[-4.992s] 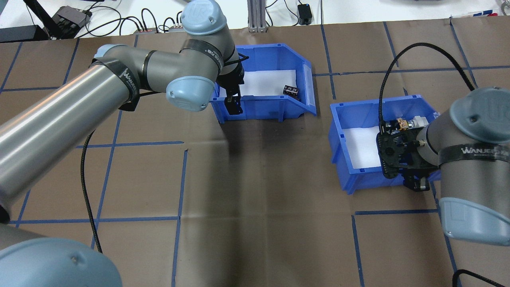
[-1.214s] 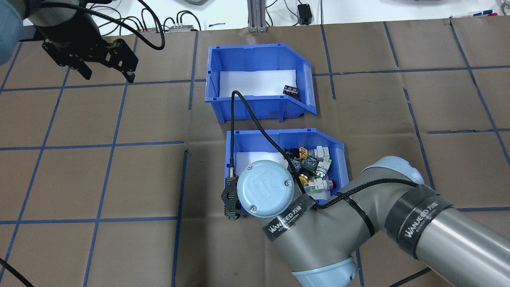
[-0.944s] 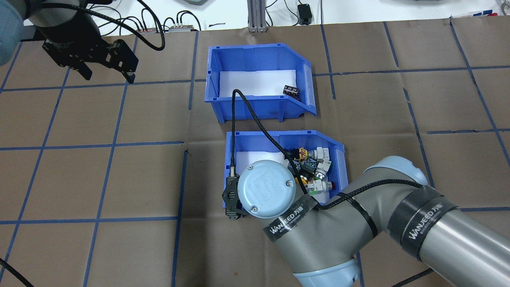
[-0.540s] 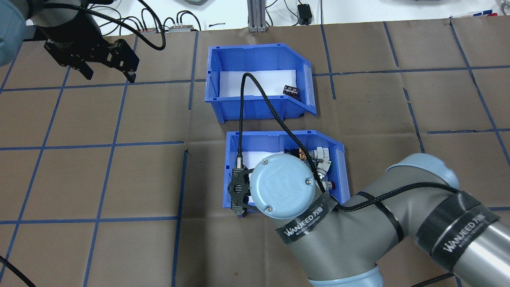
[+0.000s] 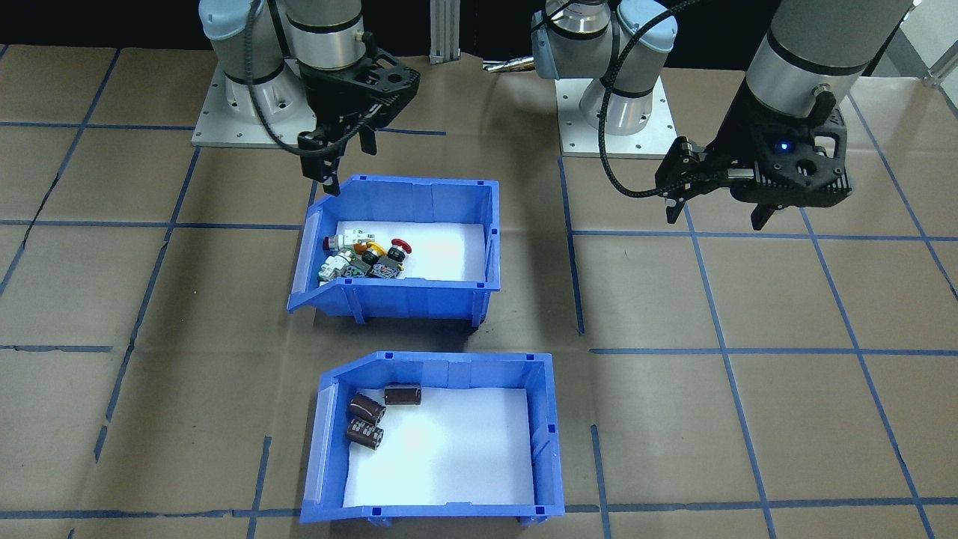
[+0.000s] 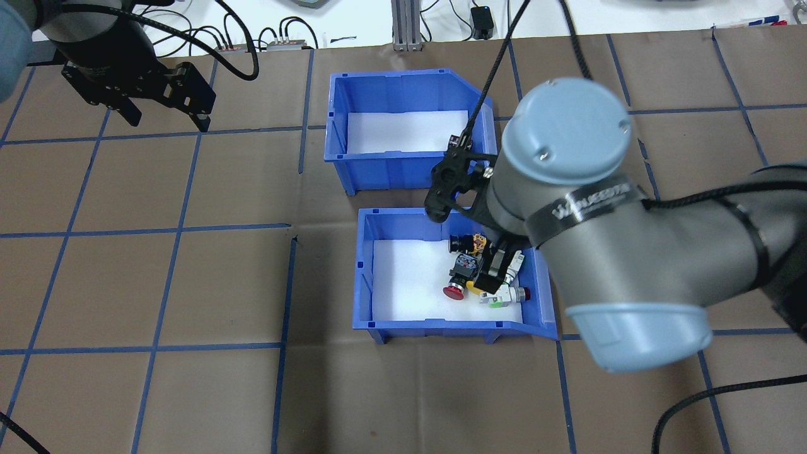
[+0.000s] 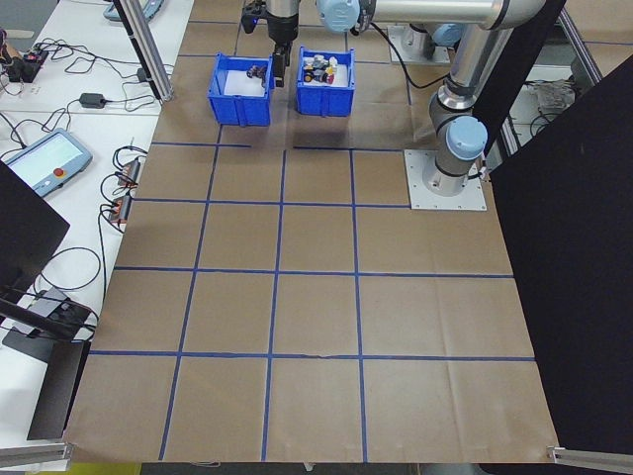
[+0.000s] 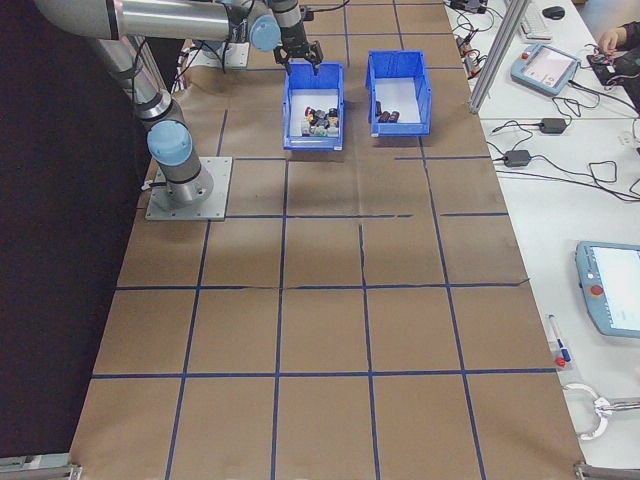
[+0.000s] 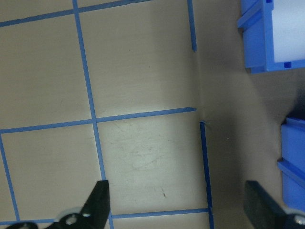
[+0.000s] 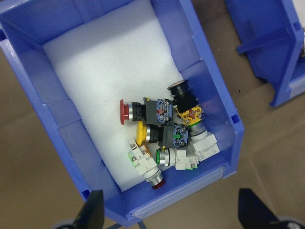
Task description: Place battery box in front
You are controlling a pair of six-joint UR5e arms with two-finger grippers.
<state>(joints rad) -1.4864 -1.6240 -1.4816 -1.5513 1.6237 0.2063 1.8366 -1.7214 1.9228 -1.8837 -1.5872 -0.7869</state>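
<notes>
**Item 1: battery box** [image 5: 441, 368]. Blue bin with a white foam floor and its sloped opening at 9 o'clock in the front-facing view. It sits on the table [image 5: 748, 412] at 6 o'clock of the switch bin, on the side away from my bases. Nothing holds it. I judge it already stands in the front place.

**Item 1a: cells** [image 5: 374, 419]. Three dark cylinders lie loose at the sloped end, two touching and one just beside them.

**Item 2: switch bin** [image 5: 408, 299]. Same make, with a narrow strip of table between it and the battery box. It holds a heap of push-button switches [image 5: 363, 258].

**Item 3: my right gripper** [image 5: 348, 161]. Fingers are spread wide with nothing between them. It hangs above the switch bin's rim at 12 o'clock, and its wrist view looks straight down on the switches.

**Item 4: my left gripper** [image 5: 715, 218]. Fingers are likewise spread and empty. It is raised over bare table well apart from both bins, at 2 o'clock of the battery box.

**Risks, as I judge them:**
- The bins are twins, so a grasp aimed by shape alone would take the wrong one.
- The gap between them is tight, and a finger lowered onto the battery box's 12 o'clock wall could knock the switch bin.
- A jerk or tilt would send the loose cells rolling toward the low sloped lip.
- In the overhead view my right arm and its cable cross over the battery box's sloped corner and hide it.
</notes>
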